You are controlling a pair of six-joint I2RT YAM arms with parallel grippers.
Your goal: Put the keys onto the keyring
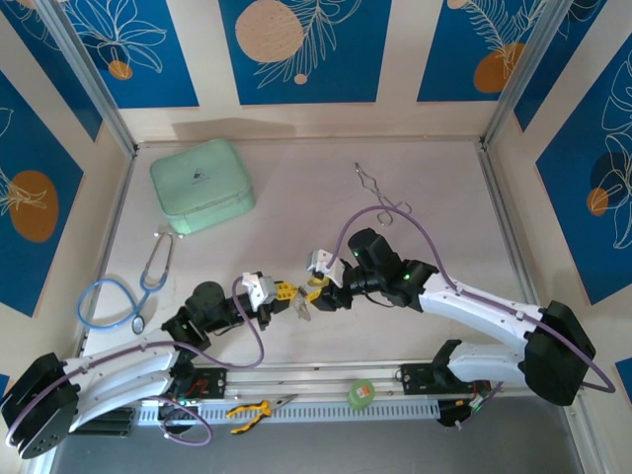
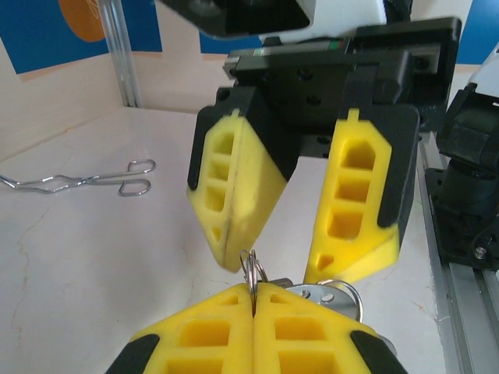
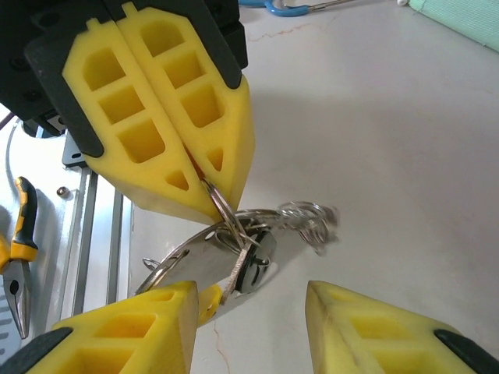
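Keyring (image 3: 221, 204) pinched in left fingers (image 3: 148, 132), chain (image 3: 308, 218) clear from right wrist; right fingers (image 3: 129, 331) wide.

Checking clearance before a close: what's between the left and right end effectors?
Right wrist view: the keyring, pinched in the shut left end effector, hangs with its chain just above the gap between the open right end effector fingers.

Bright, even light; keyring (image 3: 226, 210) possibly motion-blurred.
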